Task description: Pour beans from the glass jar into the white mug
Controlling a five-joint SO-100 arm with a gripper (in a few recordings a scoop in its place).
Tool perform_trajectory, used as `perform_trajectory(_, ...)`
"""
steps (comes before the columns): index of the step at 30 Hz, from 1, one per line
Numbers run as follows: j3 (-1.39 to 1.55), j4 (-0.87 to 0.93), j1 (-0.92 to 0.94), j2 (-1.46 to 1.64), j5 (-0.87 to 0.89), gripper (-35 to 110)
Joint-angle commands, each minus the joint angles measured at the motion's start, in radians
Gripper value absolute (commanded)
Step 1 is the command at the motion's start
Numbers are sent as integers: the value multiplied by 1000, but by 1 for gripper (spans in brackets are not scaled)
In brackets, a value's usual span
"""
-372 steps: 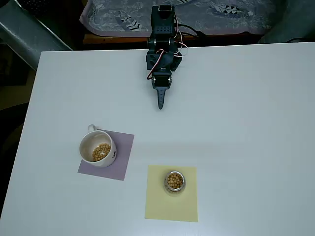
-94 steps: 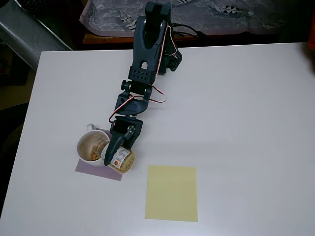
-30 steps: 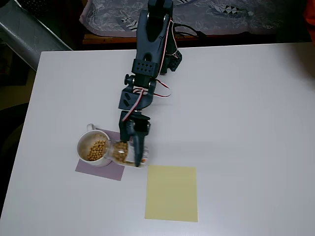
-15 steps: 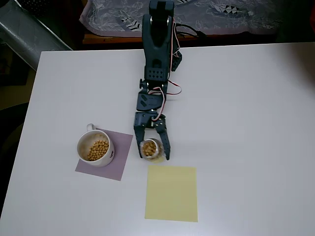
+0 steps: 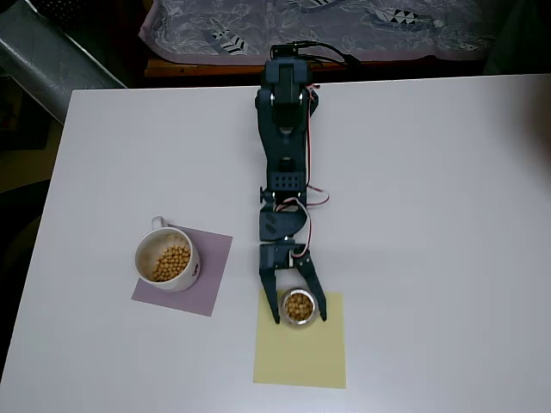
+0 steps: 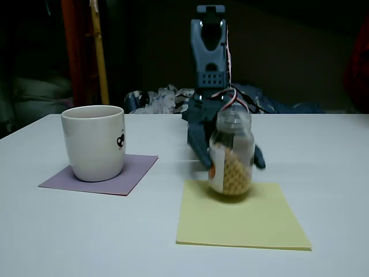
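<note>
Now, step: we judge the pour done and the glass jar (image 5: 300, 307) being set back on the yellow sheet (image 5: 300, 357)
Jaws: gripper (image 5: 300, 315) fingers spread around the jar; grip looks released
Mug: white mug (image 5: 168, 261) holds beans (image 5: 171, 262) on purple mat (image 5: 213, 274)
Next: we'd retreat straight back; avoid tipping the jar

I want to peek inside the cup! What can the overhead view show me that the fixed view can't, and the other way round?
Overhead view alone: the small round tan beans inside the round white ceramic mug.

Fixed view alone: the dark face mark on the mug's side and the white label on the small clear glass jar.

Both: the jar upright on the yellow paper square, the mug on the purple square, and the end effector around the jar.
</note>
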Motion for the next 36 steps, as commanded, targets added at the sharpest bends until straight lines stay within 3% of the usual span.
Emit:
perform_trajectory(1,-123,-28,-15,-55,-17,35)
perform_trajectory(12,-270,-28,-25,-176,-21,46)
perform_trajectory(19,-109,-28,-6,6,83,56)
perform_trajectory(26,215,-55,38,351,250,47)
perform_trajectory(36,676,-55,120,856,630,30)
